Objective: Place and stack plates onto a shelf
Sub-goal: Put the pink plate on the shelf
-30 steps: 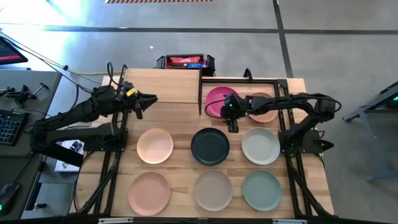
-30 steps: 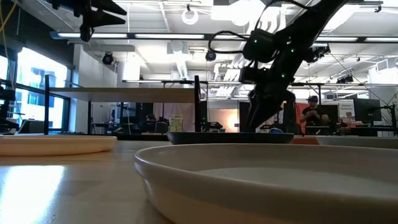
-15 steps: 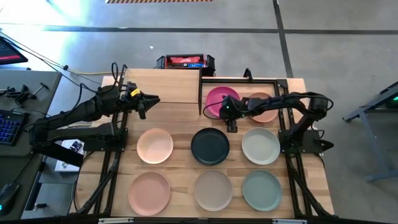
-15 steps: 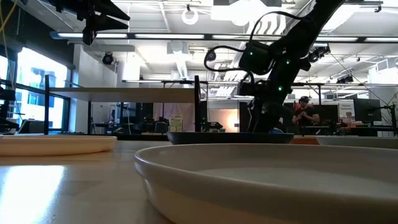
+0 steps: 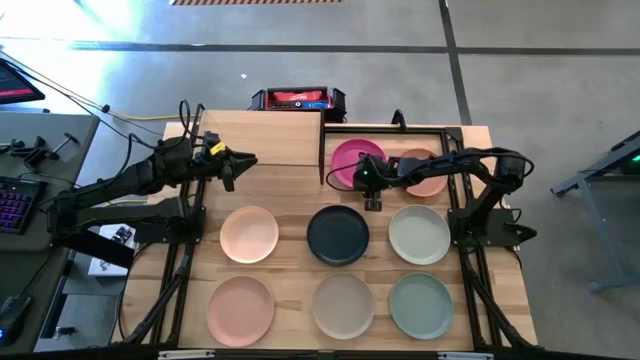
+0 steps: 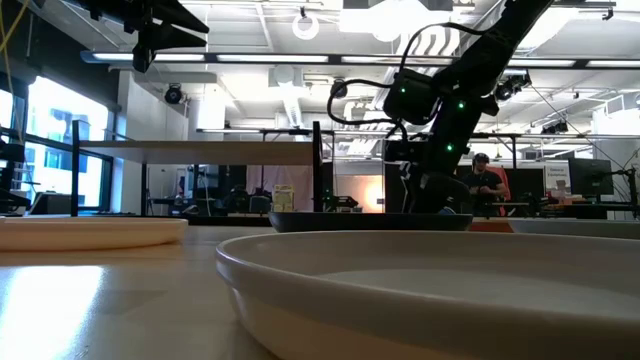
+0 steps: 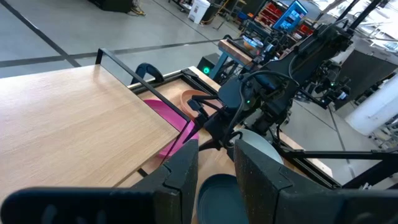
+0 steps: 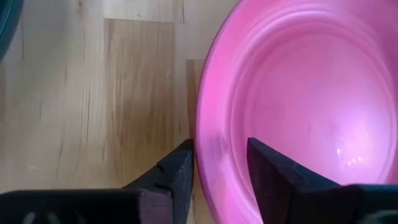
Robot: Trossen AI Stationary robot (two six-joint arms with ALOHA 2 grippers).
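your right tool straddles the near rim of the pink plate, one finger inside and one outside, narrowly parted, so you cannot tell whether it grips. your left tool hovers narrowly open and empty over the shelf. the striped worktop stands in a workshop hall. the pink plate lies beside the shelf's dark edge, next to the orange plate.

Right hand lower, fingers narrowed astride the pink plate rim
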